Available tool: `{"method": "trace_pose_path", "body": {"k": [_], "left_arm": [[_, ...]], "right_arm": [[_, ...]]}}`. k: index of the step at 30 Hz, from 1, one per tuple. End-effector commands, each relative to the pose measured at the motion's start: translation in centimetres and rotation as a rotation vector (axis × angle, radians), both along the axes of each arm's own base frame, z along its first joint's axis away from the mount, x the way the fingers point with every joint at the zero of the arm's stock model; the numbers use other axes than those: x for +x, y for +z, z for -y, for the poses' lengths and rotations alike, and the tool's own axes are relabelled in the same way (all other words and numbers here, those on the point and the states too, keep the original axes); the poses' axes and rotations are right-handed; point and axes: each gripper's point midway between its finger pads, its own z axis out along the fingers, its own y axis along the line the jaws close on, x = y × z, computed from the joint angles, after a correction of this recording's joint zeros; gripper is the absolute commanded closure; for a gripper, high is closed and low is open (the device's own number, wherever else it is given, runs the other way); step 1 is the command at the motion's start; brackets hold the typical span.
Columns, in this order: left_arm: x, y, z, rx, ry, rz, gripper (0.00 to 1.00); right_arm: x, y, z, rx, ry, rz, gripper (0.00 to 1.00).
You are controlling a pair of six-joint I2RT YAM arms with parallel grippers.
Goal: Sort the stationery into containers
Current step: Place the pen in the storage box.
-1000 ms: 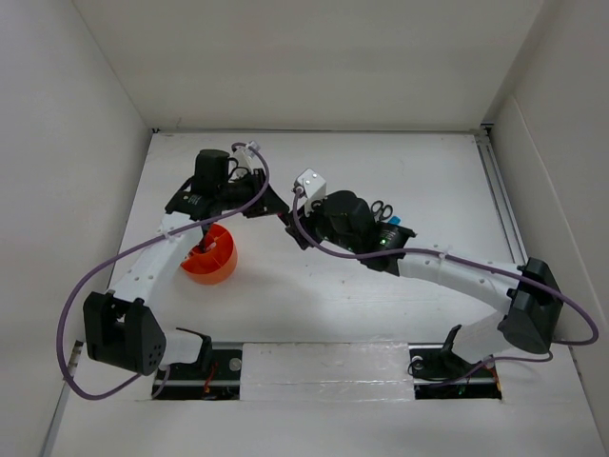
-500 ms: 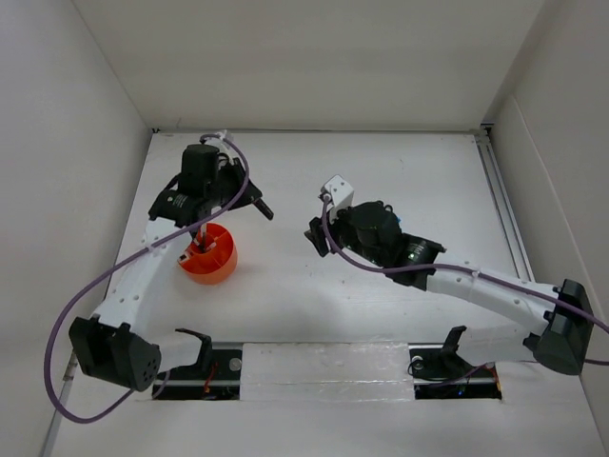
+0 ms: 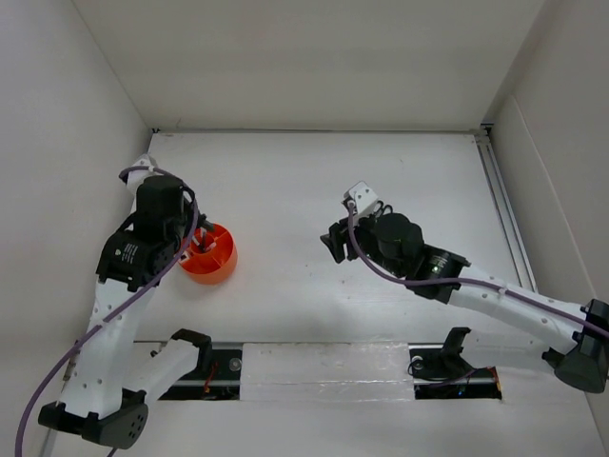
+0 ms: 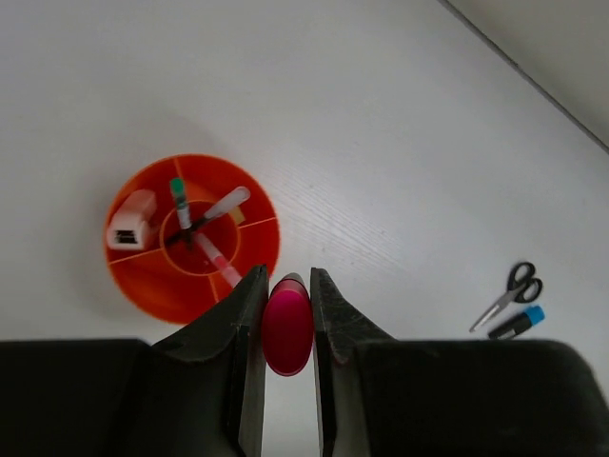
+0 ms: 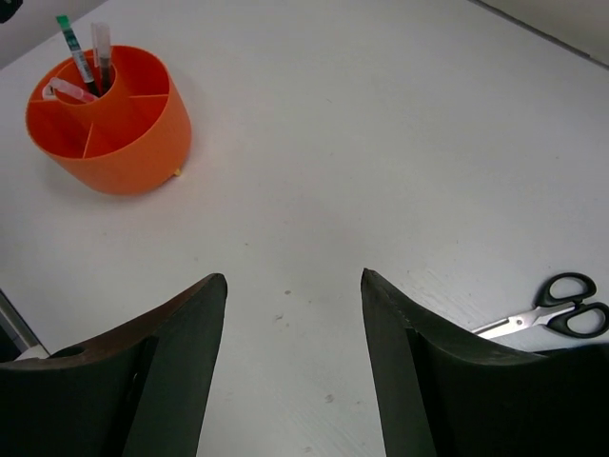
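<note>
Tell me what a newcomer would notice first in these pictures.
The bright orange cup on the left side of the white table, with pens standing in its middle well, draws the eye first. Next comes the pink highlighter pinched in the left gripper, close to that cup. Black-handled scissors lie on the table by the open, empty right gripper.

White tabletop (image 3: pixel 381 171) spreads under the right claw (image 3: pixel 331 245), plain white walls (image 3: pixel 314 57) beyond it, metal rail (image 3: pixel 501 205) off its right.

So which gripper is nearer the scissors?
Right. The right gripper hovers beside the scissors; the left gripper, holding a pink highlighter, is far off by the orange cup.
</note>
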Motion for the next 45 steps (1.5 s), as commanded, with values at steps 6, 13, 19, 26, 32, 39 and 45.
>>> {"method": "trace_pose_path", "body": {"k": [6,13,19,26,32,39,45], "left_arm": [[-4.5,-2.9,-4.5,0.064,0.242,-0.136,1.00],[-5.4,-6.8,-5.1,0.048,0.329,-0.207,1.00],[-5.9,-8.5,-6.5,0.024,0.498,-0.215,1.00],[-5.5,-8.3,-6.7,-0.013,0.566,-0.182,1.00],[-4.7,-9.9,-6.3,-0.018,0.590,-0.223,1.00],[-4.2,-11.1,-6.6,-0.003,0.634,-0.228,1.00],[-4.0,-11.8,-6.9,0.009,0.664,-0.231,1.00]], "right_arm": [[-1.4,2.4,0.3,0.086,0.038,0.021,0.35],[-2.7,3.3,0.7,0.127,0.087,0.036,0.34],[-3.7,4.1,0.6,0.157,0.137,0.047,0.34],[-4.2,4.3,0.5,0.176,0.168,0.054,0.34],[-4.6,4.9,0.7,0.191,0.181,0.063,0.34],[-5.2,5.3,0.7,0.209,0.208,0.071,0.33],[-5.4,5.1,0.5,0.210,0.227,0.069,0.33]]}}
